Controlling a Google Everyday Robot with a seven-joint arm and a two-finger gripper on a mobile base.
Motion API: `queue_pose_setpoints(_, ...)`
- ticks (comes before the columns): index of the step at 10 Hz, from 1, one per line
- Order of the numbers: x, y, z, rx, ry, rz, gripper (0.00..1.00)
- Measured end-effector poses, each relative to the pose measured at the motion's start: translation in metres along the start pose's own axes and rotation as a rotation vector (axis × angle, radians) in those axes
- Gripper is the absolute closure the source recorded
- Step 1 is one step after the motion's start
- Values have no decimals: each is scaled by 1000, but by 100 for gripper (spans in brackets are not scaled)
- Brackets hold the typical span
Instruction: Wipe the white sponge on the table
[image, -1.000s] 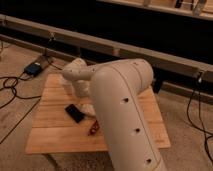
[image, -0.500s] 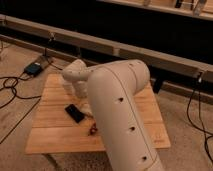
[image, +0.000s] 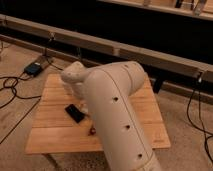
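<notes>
The low wooden table (image: 55, 137) fills the middle of the camera view. My big white arm (image: 117, 115) reaches over it from the front right, and its bent wrist (image: 74, 76) is above the table's back left. My gripper (image: 85, 106) points down at the table top just right of a flat black slab (image: 75, 113), and my arm covers most of it. The white sponge is mostly hidden; a bit of it shows just right of the slab, beside my arm.
A small red-and-dark object (image: 92, 131) lies on the table in front of the slab. Black cables (image: 12, 87) and a blue-black box (image: 34, 68) lie on the floor at the left. A long dark rail (image: 125, 50) runs behind the table.
</notes>
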Motion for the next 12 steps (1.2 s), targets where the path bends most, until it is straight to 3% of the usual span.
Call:
queue_pose_setpoints(5, -4, 0, 9, 10, 9, 14, 36)
queue_pose_setpoints(12, -7, -1, 1, 10, 6, 21, 99)
